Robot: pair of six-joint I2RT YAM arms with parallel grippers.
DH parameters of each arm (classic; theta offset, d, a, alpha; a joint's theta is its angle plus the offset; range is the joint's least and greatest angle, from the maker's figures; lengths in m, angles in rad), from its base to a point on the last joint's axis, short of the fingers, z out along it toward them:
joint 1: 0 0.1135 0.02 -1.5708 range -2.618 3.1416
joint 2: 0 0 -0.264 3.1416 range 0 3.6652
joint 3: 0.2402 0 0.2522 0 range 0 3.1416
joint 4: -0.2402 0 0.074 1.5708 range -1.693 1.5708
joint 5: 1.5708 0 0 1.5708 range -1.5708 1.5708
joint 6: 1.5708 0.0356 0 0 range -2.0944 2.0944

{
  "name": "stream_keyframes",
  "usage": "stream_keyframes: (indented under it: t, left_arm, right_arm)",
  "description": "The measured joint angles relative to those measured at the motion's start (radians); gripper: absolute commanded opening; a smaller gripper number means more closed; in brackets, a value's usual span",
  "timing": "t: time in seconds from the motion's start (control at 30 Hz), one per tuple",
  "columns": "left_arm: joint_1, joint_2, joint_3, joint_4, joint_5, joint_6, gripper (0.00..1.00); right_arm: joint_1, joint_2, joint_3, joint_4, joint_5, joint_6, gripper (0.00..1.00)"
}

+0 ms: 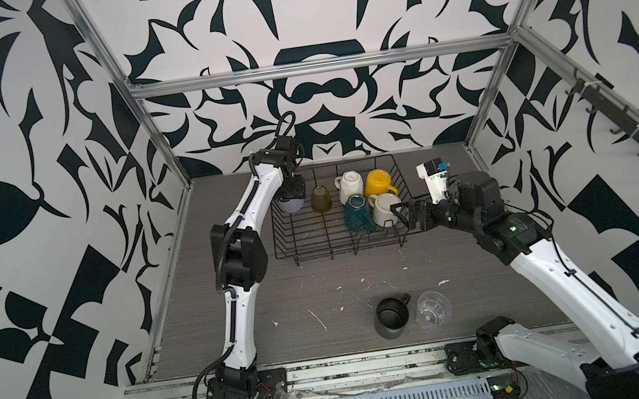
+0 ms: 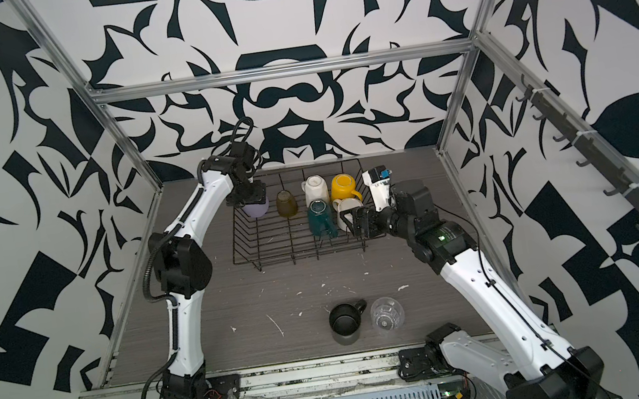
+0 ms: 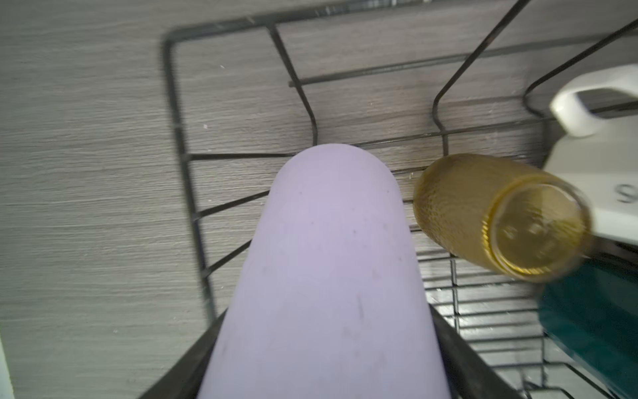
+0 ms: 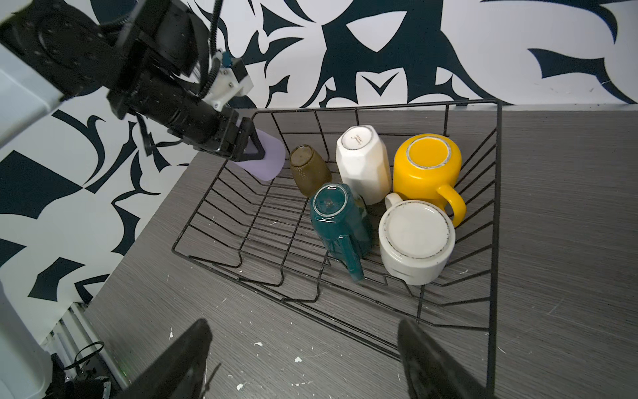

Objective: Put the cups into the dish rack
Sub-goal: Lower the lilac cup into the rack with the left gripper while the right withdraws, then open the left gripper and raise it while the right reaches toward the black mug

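The black wire dish rack [image 1: 341,249] [image 2: 300,258] stands at the back of the table. Upside down in it are an amber glass [image 1: 321,199] left of the middle and, in the right half, a cream faceted mug [image 1: 350,186], a yellow mug [image 1: 378,183], a teal mug [image 1: 358,214] and a white mug [image 1: 384,209]. My left gripper [image 1: 292,199] [image 4: 250,148] is shut on a lilac tumbler [image 1: 291,205] [image 3: 331,276] [image 4: 267,160], held tilted over the rack's far left corner. My right gripper [image 1: 401,213] [image 4: 303,359] is open and empty beside the rack's right edge. A black mug [image 1: 392,316] and a clear glass [image 1: 433,309] stand near the table's front.
The rack's left half [image 4: 241,221] holds only the amber glass. Metal frame posts [image 1: 156,117] and patterned walls close in the table's sides and back. White flecks [image 1: 319,320] dot the grey tabletop between the rack and the two front cups.
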Motion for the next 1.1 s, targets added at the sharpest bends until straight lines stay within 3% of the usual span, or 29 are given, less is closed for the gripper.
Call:
stream_keyframes:
  t: [0.33, 0.43, 0.57, 0.77, 0.87, 1.1]
  left_arm:
    - [-0.002, 0.073, 0.027, 0.008, -0.010, 0.002, 0.04]
    - [-0.002, 0.073, 0.028, 0.013, -0.016, 0.002, 0.23]
    - [-0.002, 0.075, 0.028, 0.025, -0.022, 0.002, 0.61]
    - [-0.002, 0.083, 0.028, 0.045, -0.024, -0.002, 0.93]
    - [-0.002, 0.087, 0.023, 0.053, -0.024, -0.001, 1.00]
    - [-0.003, 0.064, -0.042, 0.102, -0.023, 0.000, 0.99]
  right_arm:
    - [0.000, -0.001, -0.019, 0.000, -0.011, 0.006, 0.86]
    - [0.000, 0.000, -0.021, -0.001, -0.014, 0.006, 0.86]
    - [0.000, 0.003, -0.022, -0.003, -0.014, 0.007, 0.86]
    - [0.000, 0.006, -0.023, -0.004, -0.016, 0.007, 0.85]
    - [0.000, 0.009, -0.023, -0.005, -0.017, 0.007, 0.84]
    - [0.000, 0.020, -0.020, -0.060, -0.004, 0.002, 0.80]
